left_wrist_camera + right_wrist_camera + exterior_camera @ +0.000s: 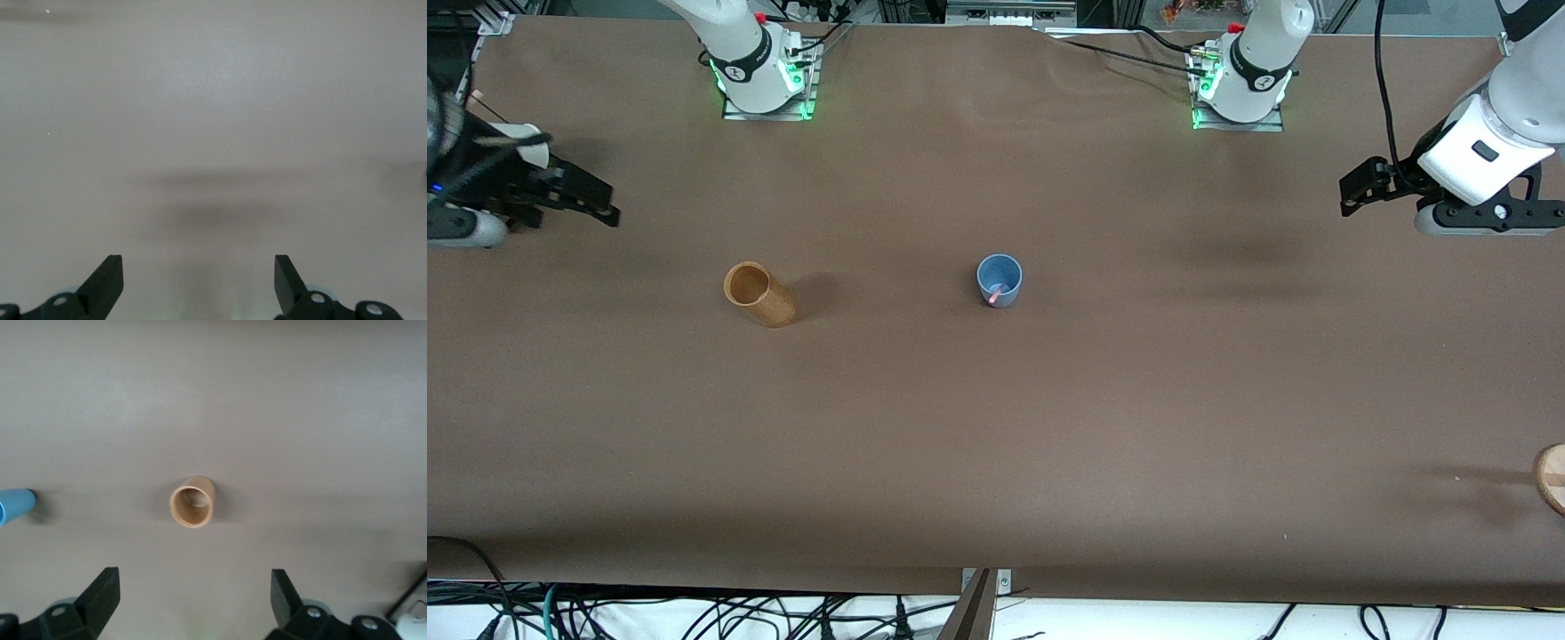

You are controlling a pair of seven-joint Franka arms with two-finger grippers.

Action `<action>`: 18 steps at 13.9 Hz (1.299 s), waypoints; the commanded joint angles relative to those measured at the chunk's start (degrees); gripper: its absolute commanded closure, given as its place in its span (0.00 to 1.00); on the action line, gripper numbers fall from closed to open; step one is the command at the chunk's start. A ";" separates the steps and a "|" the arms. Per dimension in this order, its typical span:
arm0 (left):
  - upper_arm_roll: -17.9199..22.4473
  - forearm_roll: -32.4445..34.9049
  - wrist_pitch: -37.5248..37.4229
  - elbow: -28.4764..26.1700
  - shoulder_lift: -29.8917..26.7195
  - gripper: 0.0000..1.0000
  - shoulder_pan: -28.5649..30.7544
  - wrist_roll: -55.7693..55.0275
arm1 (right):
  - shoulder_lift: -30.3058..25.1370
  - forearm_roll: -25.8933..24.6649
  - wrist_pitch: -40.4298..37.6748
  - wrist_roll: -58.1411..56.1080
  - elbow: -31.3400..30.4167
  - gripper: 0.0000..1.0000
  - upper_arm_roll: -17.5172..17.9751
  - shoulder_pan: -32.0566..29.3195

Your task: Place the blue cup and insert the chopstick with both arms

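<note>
The blue cup (1000,280) stands upright near the middle of the table. The pale pink chopstick (999,293) sits inside it, its tip leaning on the rim nearer the front camera. My right gripper (605,204) hangs open and empty over the right arm's end of the table; its wrist view (193,583) shows the cup's edge (15,505). My left gripper (1352,191) hangs open and empty over the left arm's end; its wrist view (199,267) shows only bare table.
A taller tan-brown holder (759,293) stands between the blue cup and the right arm's end, and shows in the right wrist view (191,502). A round wooden piece (1554,477) lies at the table's edge at the left arm's end, nearer the front camera.
</note>
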 commanded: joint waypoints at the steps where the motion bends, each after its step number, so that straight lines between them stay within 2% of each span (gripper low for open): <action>1: -0.16 -0.94 -1.14 0.85 -0.23 0.00 0.30 1.35 | -3.40 -3.13 -1.67 -1.28 -2.24 0.00 3.33 -2.70; 4: -0.16 -0.94 -1.06 0.85 -0.23 0.00 0.30 1.35 | -4.20 -3.50 -1.67 -1.02 -3.29 0.00 5.27 -4.46; 8: -0.16 -0.94 -1.14 0.85 -0.23 0.00 0.30 1.35 | -9.28 -4.02 3.50 -0.49 -12.59 0.00 6.15 -4.55; 18: -0.16 -0.94 -1.14 0.85 -0.14 0.00 0.30 1.44 | -9.74 -3.41 2.28 -1.01 -12.17 0.00 6.24 -4.64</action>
